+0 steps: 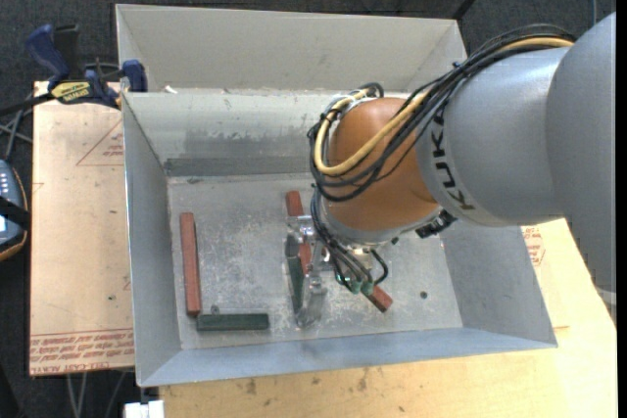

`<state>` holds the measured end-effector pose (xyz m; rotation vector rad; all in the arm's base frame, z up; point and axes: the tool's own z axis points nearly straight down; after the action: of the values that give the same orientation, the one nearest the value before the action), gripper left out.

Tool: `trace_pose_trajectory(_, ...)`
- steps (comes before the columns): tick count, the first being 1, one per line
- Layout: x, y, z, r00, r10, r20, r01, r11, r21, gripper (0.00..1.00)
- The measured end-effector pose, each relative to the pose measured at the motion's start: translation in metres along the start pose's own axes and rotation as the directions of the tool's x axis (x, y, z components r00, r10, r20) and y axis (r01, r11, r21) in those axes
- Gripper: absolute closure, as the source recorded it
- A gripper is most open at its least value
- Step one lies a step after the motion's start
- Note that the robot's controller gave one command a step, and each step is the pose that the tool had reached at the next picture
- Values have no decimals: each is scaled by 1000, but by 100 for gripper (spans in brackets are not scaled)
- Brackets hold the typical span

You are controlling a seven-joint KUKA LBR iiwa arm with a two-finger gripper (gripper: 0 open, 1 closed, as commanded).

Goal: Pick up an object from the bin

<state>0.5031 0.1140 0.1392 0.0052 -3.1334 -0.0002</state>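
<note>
My gripper [311, 299] is down near the bin floor, just left of the middle, under the orange wrist cover. A thin dark green stick [293, 275] stands right against its left side, with a small red piece [306, 255] beside it. Whether either one is held I cannot make out. A short red block [294, 203] lies just behind the gripper. To its right lies a small red block [379, 299] with a green bit [357, 284] next to it.
A long red-brown bar [188, 261] lies along the left wall. A dark green bar [232, 321] lies flat by the front wall at the left. The arm and its cables cover the right half of the bin.
</note>
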Motion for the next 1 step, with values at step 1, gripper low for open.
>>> trace_pose_trajectory(1, -2, 0, -4, 1000, 3, 8, -3, 1000, -1, 0)
